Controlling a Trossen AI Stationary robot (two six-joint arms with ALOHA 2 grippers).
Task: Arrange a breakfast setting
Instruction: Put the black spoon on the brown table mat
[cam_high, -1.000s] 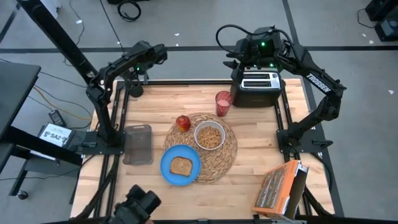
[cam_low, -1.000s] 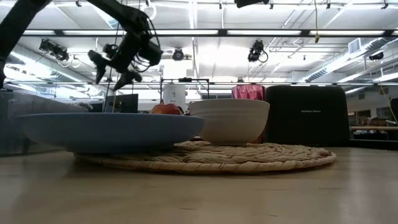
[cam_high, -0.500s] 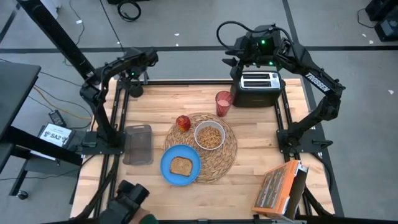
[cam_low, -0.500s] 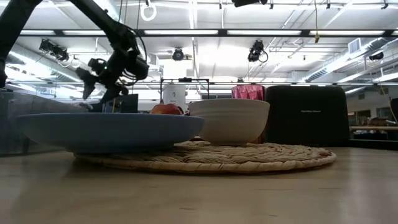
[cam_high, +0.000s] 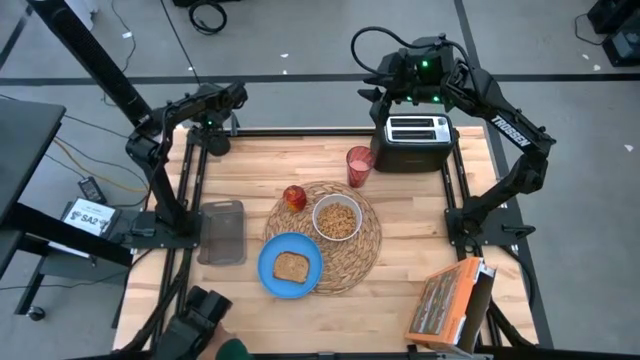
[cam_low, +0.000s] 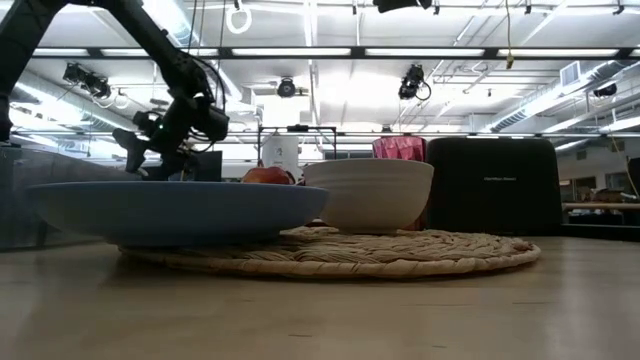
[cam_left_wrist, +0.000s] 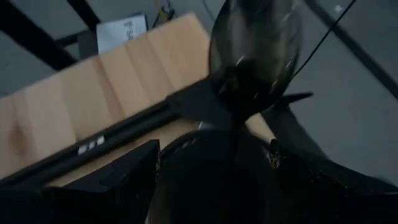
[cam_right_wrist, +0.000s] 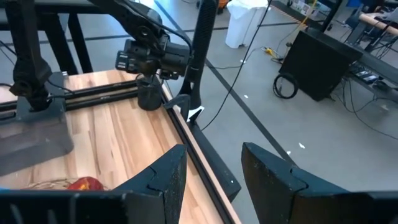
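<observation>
Standing bowl-up in a small dark holder (cam_high: 218, 146) at the far left corner of the surface (cam_high: 420, 215), the dark spoon (cam_left_wrist: 254, 50) fills the left wrist view. Its handle is lost in shadow there, and in the low view it is only a thin line. The left hand (cam_high: 216, 118) hangs just above it with its fingers (cam_left_wrist: 127, 177) spread wide to either side — whether they touch the spoon cannot be made out.

The right hand (cam_high: 377, 95) waits above the far edge beside the black toaster (cam_high: 417, 140), fingers partly open and holding nothing.

On the round woven straw placemat (cam_high: 365, 255), mid-surface, sit three things:
- the small white bowl (cam_high: 318, 216), filled with cereal;
- the blue round plate (cam_high: 268, 262), overhanging the mat's near-left rim and carrying the toast slice (cam_high: 291, 267);
- the red apple (cam_high: 294, 197), at the far-left rim.

In the low view the plate hides most of the apple.

The pink cup (cam_high: 359, 165) stands off the mat, just beside the toaster. An orange cereal box (cam_high: 447, 302) lies at the near right corner — partly cut off. A grey tray (cam_high: 222, 232) lies near the left edge.

Beyond the surface are grey floor, cables and ceiling strip lights.
</observation>
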